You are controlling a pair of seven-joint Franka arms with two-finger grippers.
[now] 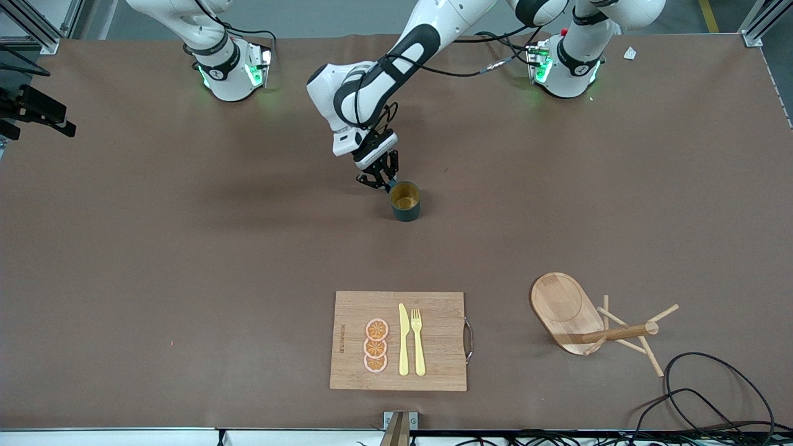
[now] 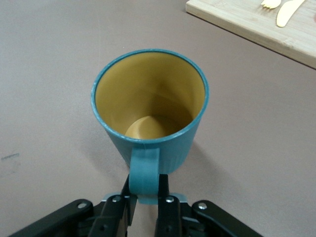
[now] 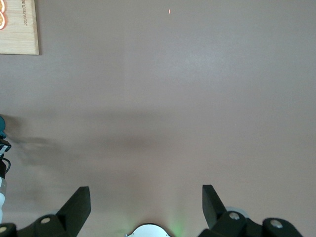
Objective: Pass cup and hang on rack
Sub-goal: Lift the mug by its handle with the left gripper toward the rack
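The cup (image 1: 405, 201), dark teal with a yellow-orange inside, stands upright on the brown table near its middle. My left gripper (image 1: 385, 184) is down beside it and shut on the cup's loop handle. In the left wrist view the cup (image 2: 148, 98) fills the middle, and the left gripper (image 2: 144, 190) has one finger on each side of the handle. The rack (image 1: 595, 325), a light wooden mug tree, lies tipped on its side near the front edge, toward the left arm's end. My right gripper (image 3: 146, 195) is open and empty, high over bare table; the front view shows it at its far left edge.
A bamboo cutting board (image 1: 399, 341) with orange slices, a yellow knife and a fork lies near the front edge, nearer the camera than the cup. Its corner shows in the right wrist view (image 3: 17, 24). Black cables (image 1: 712, 396) lie by the rack.
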